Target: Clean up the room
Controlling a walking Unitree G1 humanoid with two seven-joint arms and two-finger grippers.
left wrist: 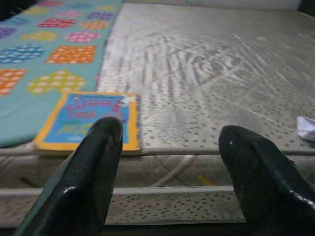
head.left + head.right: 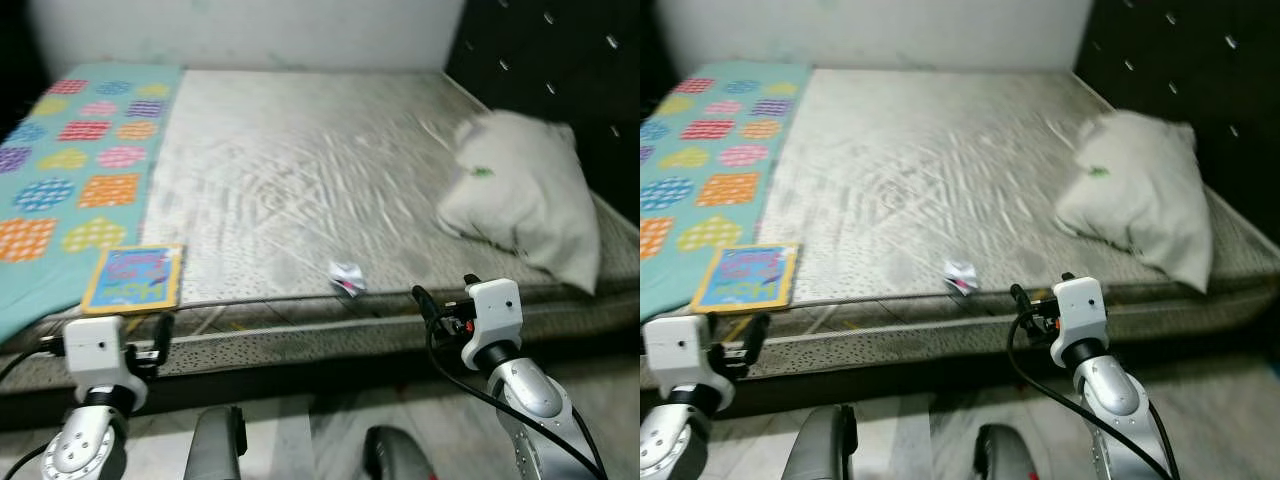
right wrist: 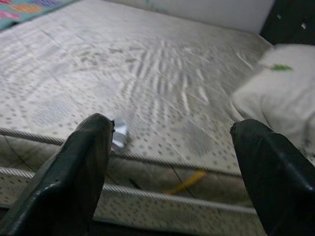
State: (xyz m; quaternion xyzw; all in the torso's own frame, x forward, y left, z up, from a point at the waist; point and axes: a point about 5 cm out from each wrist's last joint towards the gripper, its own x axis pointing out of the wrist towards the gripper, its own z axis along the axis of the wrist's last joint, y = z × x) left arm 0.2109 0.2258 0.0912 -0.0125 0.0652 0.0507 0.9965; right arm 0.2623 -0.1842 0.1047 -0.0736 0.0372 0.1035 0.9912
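A children's book (image 2: 133, 277) with a yellow border lies on the bed's near left edge, partly on the blanket. A small crumpled white wrapper (image 2: 346, 276) sits on the mattress (image 2: 300, 150) near the middle of the front edge. My left gripper (image 1: 170, 162) is open and empty, held just before the bed's side with the book (image 1: 93, 118) ahead of it. My right gripper (image 3: 170, 162) is also open and empty, short of the bed edge, with the wrapper (image 3: 119, 133) just beyond one finger (image 3: 78, 172).
A white pillow (image 2: 520, 195) leans at the bed's right side against a dark tufted headboard (image 2: 560, 60). A turquoise blanket (image 2: 70, 170) with colourful patches covers the left part. A pale wall runs behind the bed, and light floor (image 2: 300, 425) lies below me.
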